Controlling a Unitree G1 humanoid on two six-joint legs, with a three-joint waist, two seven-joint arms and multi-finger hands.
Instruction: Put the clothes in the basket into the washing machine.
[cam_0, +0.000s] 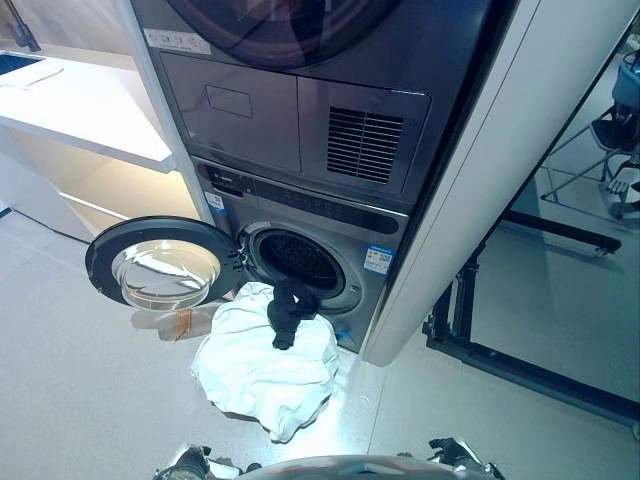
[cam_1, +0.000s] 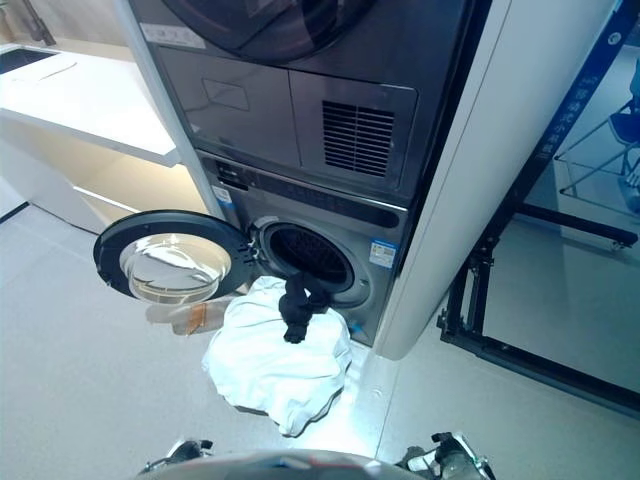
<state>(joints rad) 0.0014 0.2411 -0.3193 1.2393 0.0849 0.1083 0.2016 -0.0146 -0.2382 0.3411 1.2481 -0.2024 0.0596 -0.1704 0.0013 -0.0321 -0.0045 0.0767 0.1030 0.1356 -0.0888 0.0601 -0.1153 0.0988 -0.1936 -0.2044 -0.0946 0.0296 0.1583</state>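
The grey washing machine (cam_0: 390, 225) stands with its round door (cam_0: 165, 265) swung open to the left. A black garment (cam_0: 290, 310) lies in front of the dark drum opening (cam_0: 300, 258), by its lower rim. Beneath it, on the floor against the machine's front, lies a big heap of white cloth (cam_0: 265, 372); any basket under it is hidden. Only a sliver of my left hand (cam_0: 188, 463) and of my right hand (cam_0: 455, 455) shows at the bottom edge, far below the clothes. Their fingers cannot be made out.
A dryer (cam_0: 300, 100) is stacked above the washer. A white counter (cam_0: 85, 110) juts out on the left. A white cabinet wall (cam_0: 470, 200) flanks the machine on the right, with a black metal frame (cam_0: 500, 350) on the floor beyond it.
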